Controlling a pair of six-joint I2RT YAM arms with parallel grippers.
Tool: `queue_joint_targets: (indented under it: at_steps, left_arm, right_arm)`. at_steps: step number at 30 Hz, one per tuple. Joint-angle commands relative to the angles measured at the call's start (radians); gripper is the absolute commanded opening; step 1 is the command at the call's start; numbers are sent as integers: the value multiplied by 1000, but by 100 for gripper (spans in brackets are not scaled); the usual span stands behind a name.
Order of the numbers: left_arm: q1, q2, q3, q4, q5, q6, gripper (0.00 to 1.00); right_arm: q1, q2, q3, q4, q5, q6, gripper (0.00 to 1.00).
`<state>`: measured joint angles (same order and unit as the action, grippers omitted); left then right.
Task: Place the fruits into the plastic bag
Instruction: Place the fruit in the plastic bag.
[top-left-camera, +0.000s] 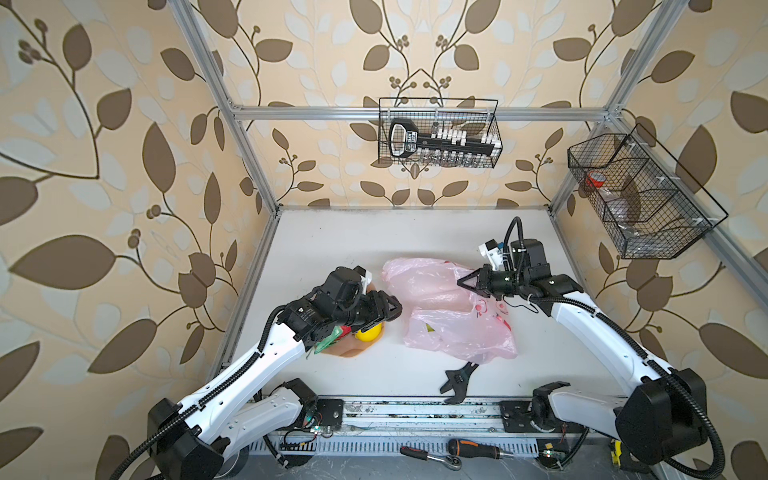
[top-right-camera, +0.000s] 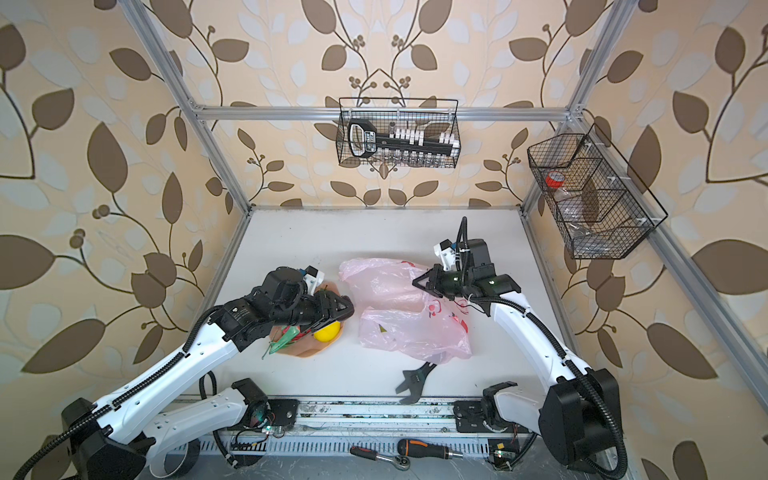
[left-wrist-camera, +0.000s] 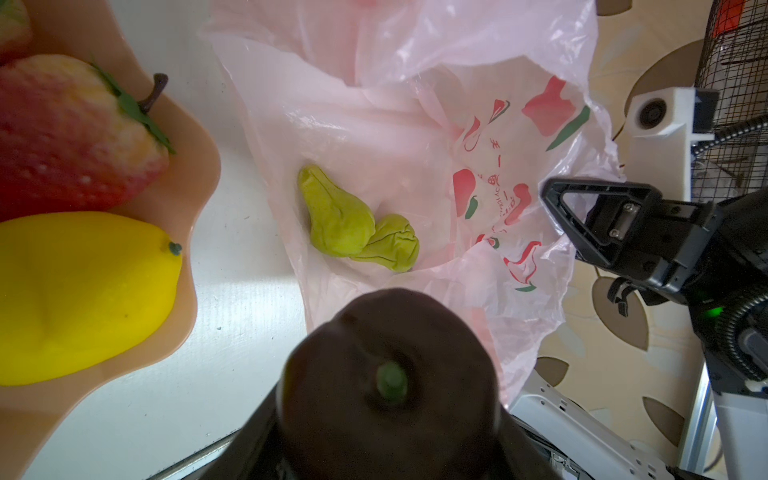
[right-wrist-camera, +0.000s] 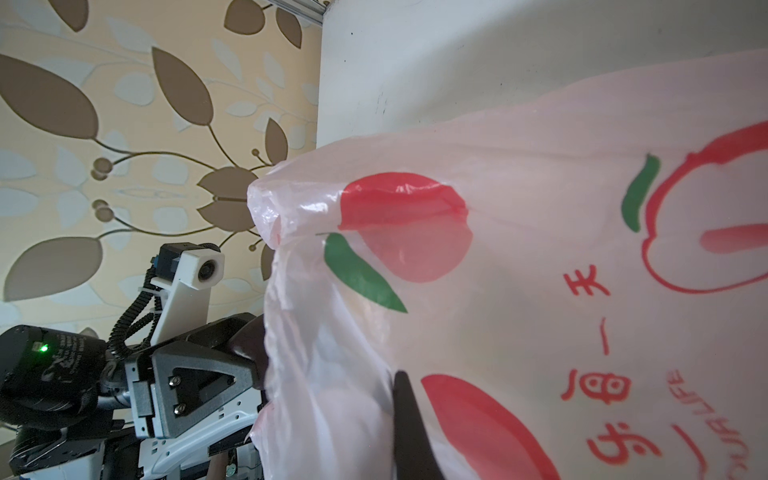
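My left pincer (top-left-camera: 394, 308) is clamping the dark purple fruit (left-wrist-camera: 390, 365) just beside the plastic bag (top-left-camera: 449, 332) on the surface (top-left-camera: 332, 249), while my right pincer (top-left-camera: 462, 282) is pinching shut on its rim near red print reading "LIFE".

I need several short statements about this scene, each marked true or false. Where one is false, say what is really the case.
1. The left gripper holds a dark purple fruit. True.
2. The lemon is already inside the plastic bag. False: it lies on the peach plate.
3. The right gripper is shut on the plastic bag's edge. True.
4. The plastic bag has nothing in it. False: a green fruit lies in it.
5. The black wrench lies on the peach plate. False: it lies on the table, near the plastic bag.
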<state>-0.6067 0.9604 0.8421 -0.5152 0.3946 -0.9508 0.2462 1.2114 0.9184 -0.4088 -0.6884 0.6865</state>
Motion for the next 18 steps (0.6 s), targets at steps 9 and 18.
queue_joint_targets:
  at_steps: [9,18]
  left_arm:
    - [7,81,-31,170,54,-37,48]
    - [-77,230,12,313,58,-42,48]
  right_arm:
    - [-4,2,24,-10,-11,-17,0]
    - [-3,6,28,3,-14,-9,0]
